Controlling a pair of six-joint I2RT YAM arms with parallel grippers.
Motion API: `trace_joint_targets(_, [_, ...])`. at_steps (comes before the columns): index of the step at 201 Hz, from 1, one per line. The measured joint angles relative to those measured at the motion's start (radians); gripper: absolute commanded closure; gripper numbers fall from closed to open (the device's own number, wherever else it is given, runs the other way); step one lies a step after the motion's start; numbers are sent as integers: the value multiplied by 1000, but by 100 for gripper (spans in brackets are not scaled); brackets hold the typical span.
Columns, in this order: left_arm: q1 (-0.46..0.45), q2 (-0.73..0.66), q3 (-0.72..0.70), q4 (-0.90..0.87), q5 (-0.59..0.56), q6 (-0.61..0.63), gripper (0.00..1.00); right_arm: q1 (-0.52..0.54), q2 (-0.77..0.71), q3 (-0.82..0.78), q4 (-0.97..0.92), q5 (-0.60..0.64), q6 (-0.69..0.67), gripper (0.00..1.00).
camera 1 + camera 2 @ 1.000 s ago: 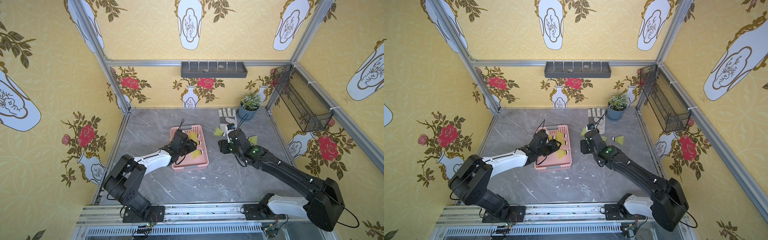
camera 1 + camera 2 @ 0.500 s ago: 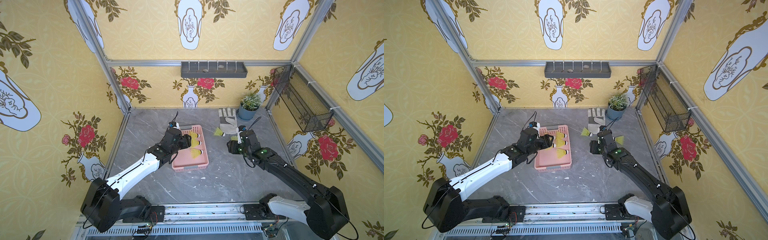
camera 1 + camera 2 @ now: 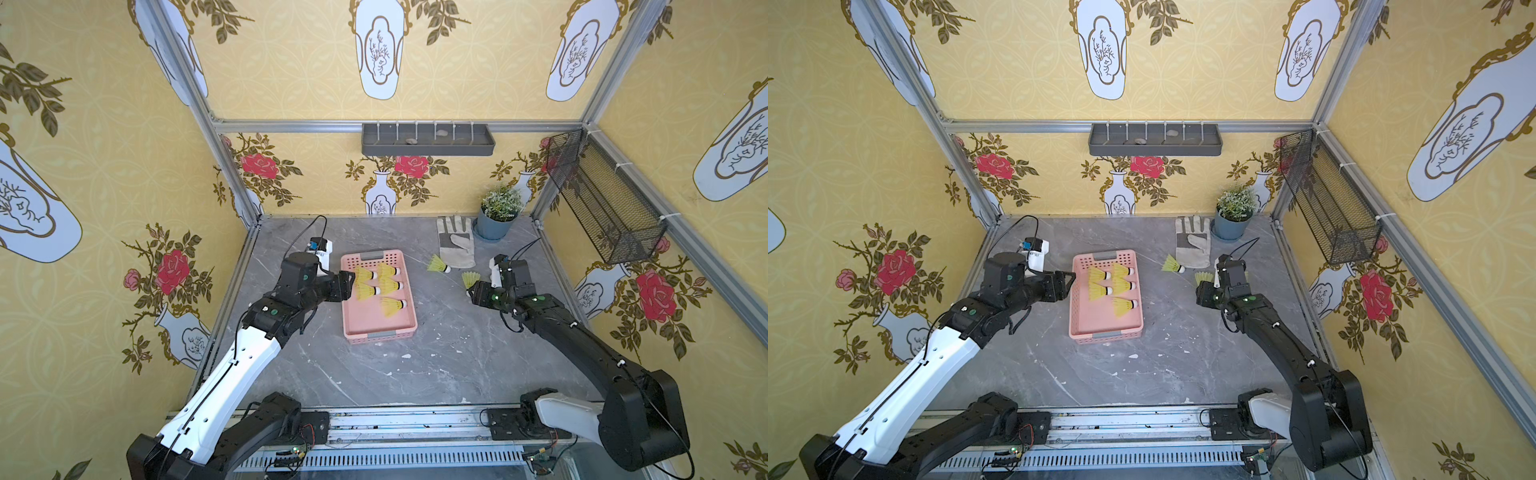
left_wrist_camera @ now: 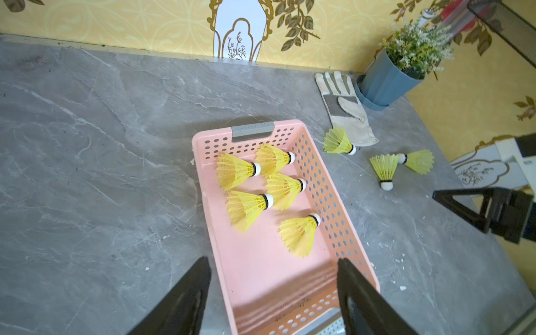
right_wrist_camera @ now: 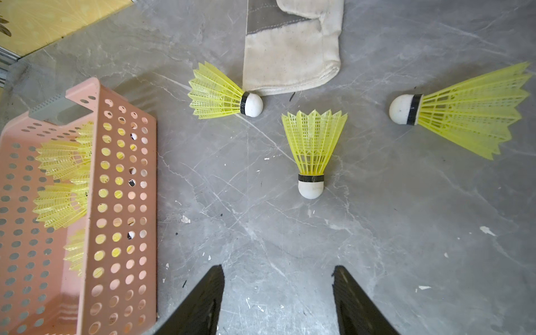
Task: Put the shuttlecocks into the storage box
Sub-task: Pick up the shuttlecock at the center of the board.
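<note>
The pink storage box (image 3: pixel 376 328) (image 3: pixel 1104 324) (image 4: pixel 261 275) (image 5: pixel 121 203) lies mid-table with several yellow-green shuttlecocks (image 3: pixel 392 305) (image 4: pixel 298 235) inside. Three more lie on the table to its right. One (image 3: pixel 437 264) (image 3: pixel 1172 264) (image 4: pixel 338 141) (image 5: pixel 220 92) touches the glove's cuff. A second (image 3: pixel 470 279) (image 3: pixel 1203 276) (image 4: pixel 383 168) (image 5: pixel 313 145) lies just ahead of my right gripper (image 3: pixel 471 291) (image 3: pixel 1200 291) (image 5: pixel 278 269), which is open and empty. The third (image 4: pixel 419 161) (image 5: pixel 470 113) lies beside it. My left gripper (image 3: pixel 349 286) (image 3: pixel 1069 282) (image 4: pixel 272 262) hangs open and empty at the box's left rim.
A white work glove (image 3: pixel 455 245) and a potted plant in a blue pot (image 3: pixel 496 216) sit at the back right. A dark grey divided tray (image 3: pixel 428 141) hangs on the back wall and a black wire mesh basket (image 3: pixel 602 208) on the right wall. Walls enclose three sides.
My left gripper drew back from over the box to its left rim and its jaws spread wider. My right gripper shifted right toward the loose shuttlecocks.
</note>
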Motion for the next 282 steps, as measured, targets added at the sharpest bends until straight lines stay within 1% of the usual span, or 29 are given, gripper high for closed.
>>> trace_joint_targets(19, [26, -19, 3, -28, 26, 40, 29, -17, 46, 7, 0, -20, -6, 41])
trace_joint_targets(41, [36, -28, 3, -43, 64, 67, 29, -21, 99, 22, 5, -21, -14, 42])
trace_joint_targets(63, [41, -31, 3, -56, 76, 77, 29, -26, 157, 39, 5, -20, -18, 45])
trace_joint_targets(106, [42, -47, 3, -76, 93, 108, 29, -28, 278, 87, 43, 14, -12, 49])
trace_joint_targets(142, [43, -66, 2, -76, 93, 120, 29, -29, 356, 111, 84, 53, 2, 50])
trace_joint_targets(177, [45, -69, -2, -76, 92, 122, 29, -29, 405, 119, 133, 87, 25, 51])
trace_joint_targets(220, [58, -69, -2, -76, 95, 121, 29, -27, 454, 128, 187, 90, 37, 52])
trace_joint_targets(255, [64, -69, -2, -76, 101, 121, 29, -27, 492, 137, 209, 90, 51, 54])
trace_joint_targets(282, [67, -68, -3, -76, 106, 121, 29, -25, 508, 142, 213, 90, 52, 59])
